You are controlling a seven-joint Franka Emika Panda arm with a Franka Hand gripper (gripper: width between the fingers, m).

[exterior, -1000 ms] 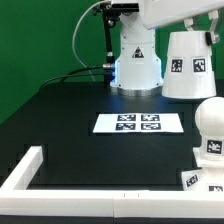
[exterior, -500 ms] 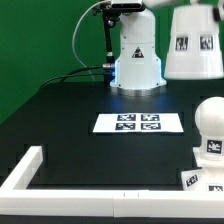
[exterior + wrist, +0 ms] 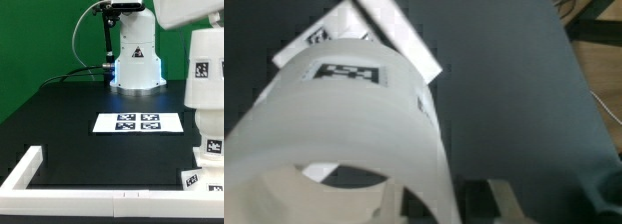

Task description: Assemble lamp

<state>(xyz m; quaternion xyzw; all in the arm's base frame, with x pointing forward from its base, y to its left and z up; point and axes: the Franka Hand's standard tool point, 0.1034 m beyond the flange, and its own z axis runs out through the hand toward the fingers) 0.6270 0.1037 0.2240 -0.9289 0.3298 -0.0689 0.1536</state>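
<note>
Exterior view. Shade (image 3: 207,68): matte white plastic, tapered cup form, square black-and-white tag on its side; held upright at 3 o'clock in the picture, directly above the bulb (image 3: 210,132), its lower rim at or just over the bulb's rounded top; contact cannot be told. Bulb: matte white, rounded, tagged, standing on the blocky white base (image 3: 204,180) at 4 o'clock, partly cut by the picture's edge. Marker board (image 3: 139,123): thin, flat, white, four tags, lying at centre on the black table (image 3: 70,115). White rail (image 3: 30,168): long, square-edged, L-shaped, at 7 o'clock. Arm pedestal (image 3: 136,55): glossy white, tagged, at 12 o'clock before a green backdrop. The gripper is out of the picture.

Wrist view. Shade (image 3: 349,130): fills the left half of the frame, smooth translucent-looking white wall, open round mouth at 7 o'clock, tag at 11 o'clock. Gripper: one dark finger (image 3: 494,196) shows beside the shade's wall at 5 o'clock, apparently clamping it; the gap between fingers is hidden.
</note>
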